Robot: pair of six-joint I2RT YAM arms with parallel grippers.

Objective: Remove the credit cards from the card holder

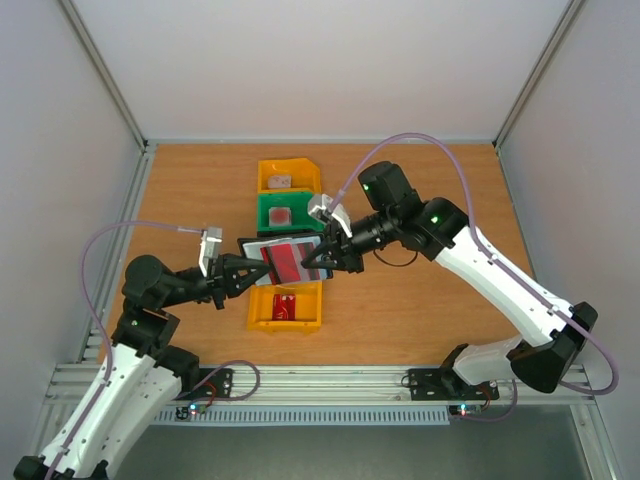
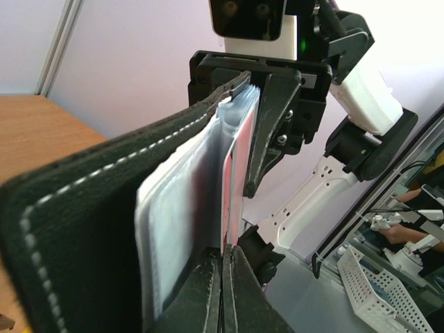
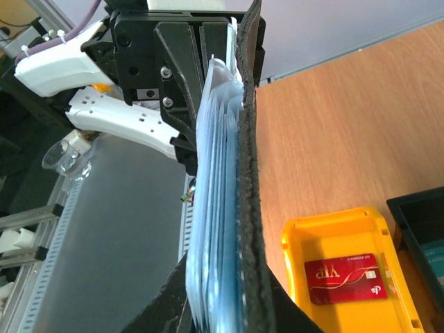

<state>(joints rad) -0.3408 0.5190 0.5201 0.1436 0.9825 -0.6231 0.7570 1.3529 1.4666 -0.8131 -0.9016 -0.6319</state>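
The black card holder (image 1: 255,248) hangs open between both grippers above the row of bins. A red credit card (image 1: 290,265) lies in one of its clear pockets. My left gripper (image 1: 262,268) is shut on the near edge of that red credit card (image 2: 232,194); its fingertips (image 2: 223,260) pinch it beside the black cover (image 2: 83,229). My right gripper (image 1: 312,262) is shut on the card holder's (image 3: 246,173) other end, with the cover and shiny blue pockets squeezed in my right gripper (image 3: 225,312). A second red card (image 3: 345,277) lies in the near yellow bin (image 3: 298,243).
Below the holder stand the near yellow bin (image 1: 258,315), a green bin (image 1: 300,205) and a far yellow bin (image 1: 300,170). A black bin (image 3: 420,208) with something teal in it shows at the right edge of the right wrist view. Grey walls enclose the wooden table.
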